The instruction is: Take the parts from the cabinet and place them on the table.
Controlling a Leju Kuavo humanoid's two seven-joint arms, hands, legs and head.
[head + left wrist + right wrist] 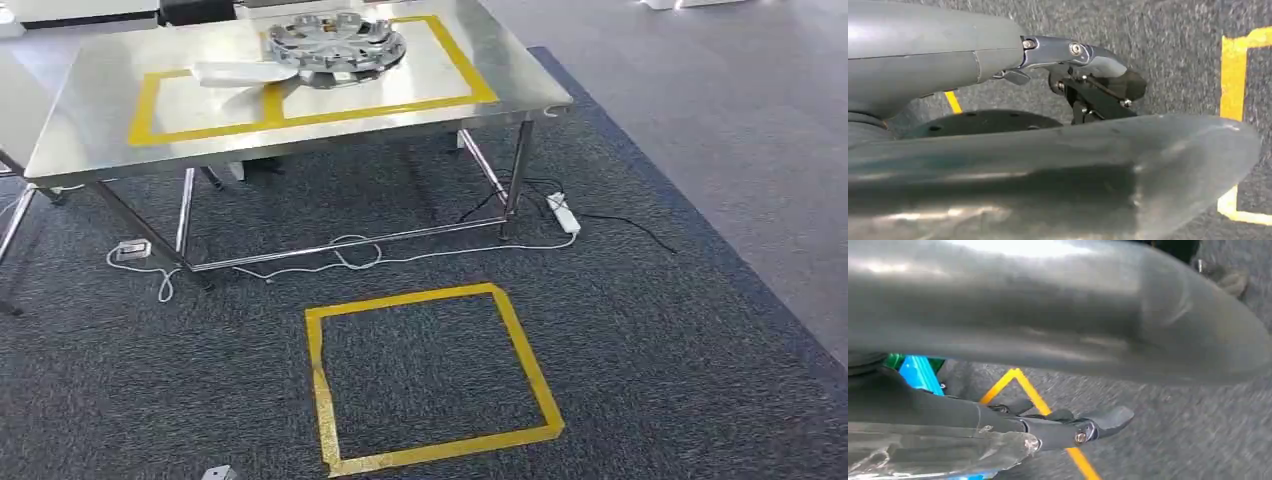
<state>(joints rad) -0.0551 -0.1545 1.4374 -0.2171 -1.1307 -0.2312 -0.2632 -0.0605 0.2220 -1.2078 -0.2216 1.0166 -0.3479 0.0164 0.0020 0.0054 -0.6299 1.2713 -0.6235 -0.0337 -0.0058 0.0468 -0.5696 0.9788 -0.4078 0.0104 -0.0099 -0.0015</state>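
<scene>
A shiny steel table (100, 95) marked with yellow tape rectangles stood on dark grey carpet (650, 330), carrying a round silver metal part (335, 45) and a flat pale grey piece (235, 73). A yellow tape square (432, 377) lay on the carpet. I could see no metal part at either hand, left (1083, 75) or right (1058, 427).

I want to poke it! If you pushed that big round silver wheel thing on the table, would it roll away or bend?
Probably neither. The round metal part lies flat on the steel table, so a push would likely make it slide rather than roll. It looks like thick, spoked metal, so it is probably stiff and heavy. The shiny tabletop may let it slip easily.
</scene>
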